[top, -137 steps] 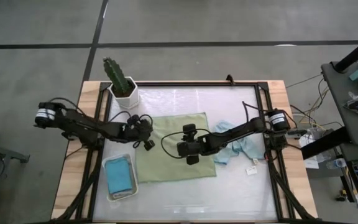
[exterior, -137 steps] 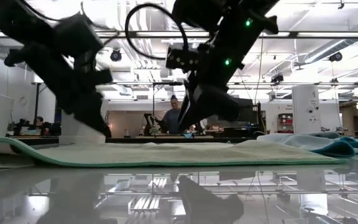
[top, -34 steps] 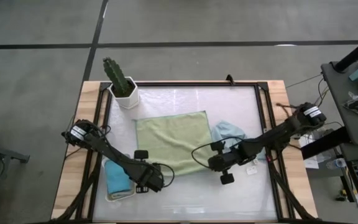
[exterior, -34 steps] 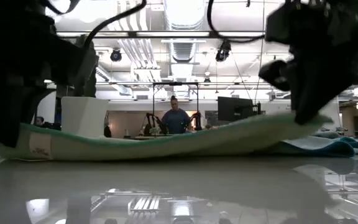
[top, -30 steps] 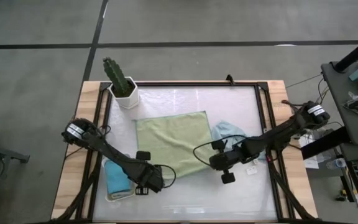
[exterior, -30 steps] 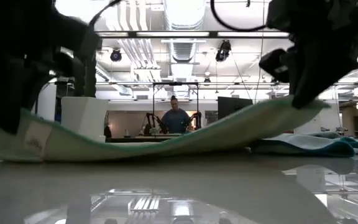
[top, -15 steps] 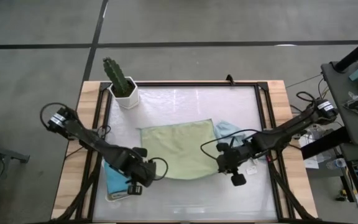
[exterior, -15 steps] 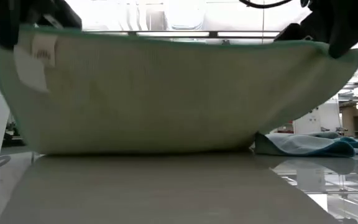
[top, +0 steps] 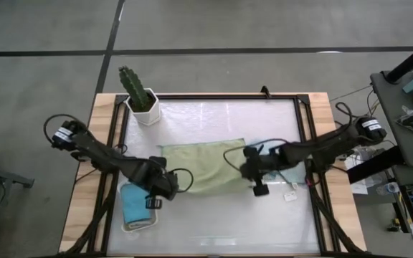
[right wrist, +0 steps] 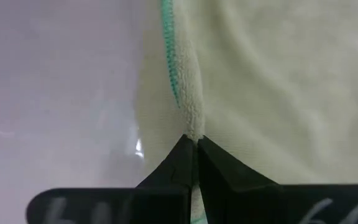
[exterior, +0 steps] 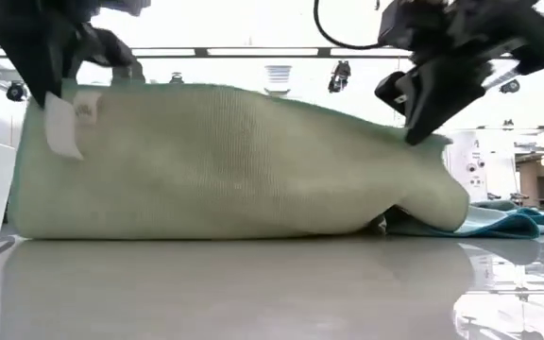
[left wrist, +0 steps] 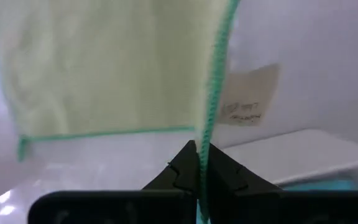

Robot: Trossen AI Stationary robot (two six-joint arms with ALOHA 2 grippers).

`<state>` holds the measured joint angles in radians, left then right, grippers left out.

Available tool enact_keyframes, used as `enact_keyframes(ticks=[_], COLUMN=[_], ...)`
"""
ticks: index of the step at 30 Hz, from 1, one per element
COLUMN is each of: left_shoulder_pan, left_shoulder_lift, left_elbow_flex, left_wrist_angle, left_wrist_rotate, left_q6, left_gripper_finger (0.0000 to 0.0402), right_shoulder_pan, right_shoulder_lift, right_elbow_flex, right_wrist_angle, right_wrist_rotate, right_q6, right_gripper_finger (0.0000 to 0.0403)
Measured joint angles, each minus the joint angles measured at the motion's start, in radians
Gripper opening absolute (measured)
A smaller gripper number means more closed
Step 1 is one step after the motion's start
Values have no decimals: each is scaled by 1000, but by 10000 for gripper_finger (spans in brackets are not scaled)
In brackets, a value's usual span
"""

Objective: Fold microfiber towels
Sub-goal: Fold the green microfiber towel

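At the far left of the table the white tray holds a teal towel, lying flat inside it near the table's front left. Just beside it my left gripper is clamped on the near left corner of the sage green towel; through my left wrist camera my two dark fingers meet on the green-stitched hem, and a small white care label hangs off that edge. From table height the sage green towel stands lifted along its front edge, stretched between my two grips and sloping down toward the right one while its far part rests on the glossy white table. Behind it, at the back left corner, a cactus in a white pot stands well apart from the cloth. Further right, my right gripper pinches the towel's near right corner, fingers closed tight on a bunched fold of the cloth. Just beyond that gripper a pale blue towel lies crumpled on the table, touching the green one's right edge.
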<state>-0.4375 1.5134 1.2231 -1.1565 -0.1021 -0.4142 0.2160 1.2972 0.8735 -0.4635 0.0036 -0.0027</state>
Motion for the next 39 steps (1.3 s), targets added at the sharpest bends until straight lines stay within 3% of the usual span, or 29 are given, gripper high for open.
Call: enact_keyframes(ticks=[8, 15, 23, 29, 39], left_shoulder_pan=[146, 297, 423, 492, 521], left_shoulder_lift=[-5, -6, 3, 4, 4], left_elbow_flex=[-109, -185, -249, -284, -298], left_wrist_angle=[-3, 43, 147, 184, 244], left_wrist_rotate=[-180, -192, -233, -290, -313], left_q6=[68, 173, 319, 344, 379], left_gripper_finger=[0, 0, 0, 0, 0], right_shoulder_pan=[-204, -319, -386, -400, -405], right_shoulder_lift=[27, 62, 86, 144, 211], right_elbow_flex=[5, 4, 16, 35, 103], right_wrist_angle=[-8, 35, 51, 73, 77], right_wrist_rotate=[0, 0, 0, -1, 76], right_q6=[-112, -191, -226, -271, -277], right_gripper_finger=[8, 8, 8, 8, 9])
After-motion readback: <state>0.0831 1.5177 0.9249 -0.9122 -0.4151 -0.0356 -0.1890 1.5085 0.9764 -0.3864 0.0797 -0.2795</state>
